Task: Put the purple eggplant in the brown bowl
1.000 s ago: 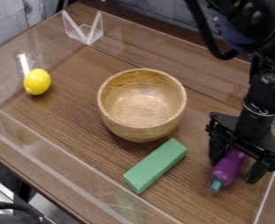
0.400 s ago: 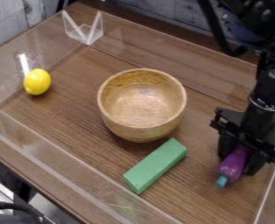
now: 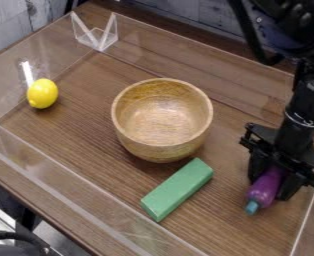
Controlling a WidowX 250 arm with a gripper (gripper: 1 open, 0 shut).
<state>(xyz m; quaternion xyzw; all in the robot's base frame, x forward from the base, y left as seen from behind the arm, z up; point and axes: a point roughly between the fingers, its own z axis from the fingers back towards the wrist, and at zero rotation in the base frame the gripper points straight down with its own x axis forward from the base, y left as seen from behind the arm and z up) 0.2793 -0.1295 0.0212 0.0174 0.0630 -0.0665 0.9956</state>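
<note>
gripper point(image 3: 271, 175) shown closed on purple eggplant point(image 3: 264, 189), fingers on both sides, blue end protruding. eggplant lay low over table point(image 3: 113, 172), right of brown bowl point(image 3: 163, 115). i judged slip likely if smooth skin was pinched off-centre; low carry could clip bowl wall.

Likely a robotics lab, by the look of that cable-wrapped black arm point(image 3: 301, 100) over a wooden tabletop point(image 3: 100, 150) with loose toys.
</note>
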